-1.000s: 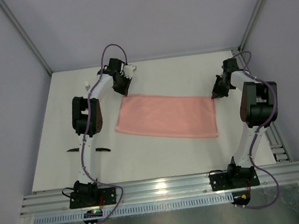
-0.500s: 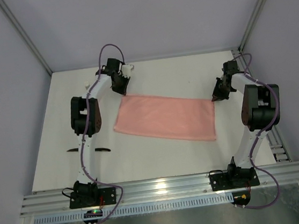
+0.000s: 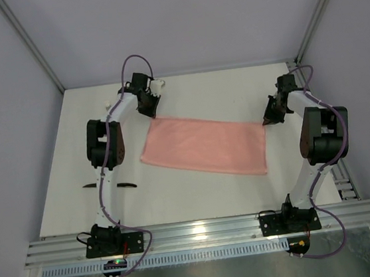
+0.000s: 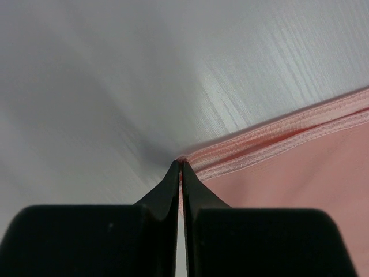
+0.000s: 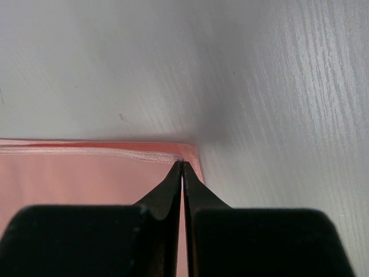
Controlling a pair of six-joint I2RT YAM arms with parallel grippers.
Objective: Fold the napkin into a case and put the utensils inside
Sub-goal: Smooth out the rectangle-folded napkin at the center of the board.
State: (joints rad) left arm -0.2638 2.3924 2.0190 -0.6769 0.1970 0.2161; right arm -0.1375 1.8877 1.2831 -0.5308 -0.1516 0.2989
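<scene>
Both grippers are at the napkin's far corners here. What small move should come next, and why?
Probably open both grippers a little together. The left gripper and right gripper are each shut on a corner of the napkin, which lies flat as a folded rectangle, so opening them would leave the finished fold in place.

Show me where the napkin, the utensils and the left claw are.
napkin (image 3: 204,146), top view, middle of the pink sheet.
utensils (image 3: 129,184), top view, dark piece just right of the left arm.
left claw (image 4: 180,164), left wrist view, between its shut fingertips at the napkin's corner.
</scene>
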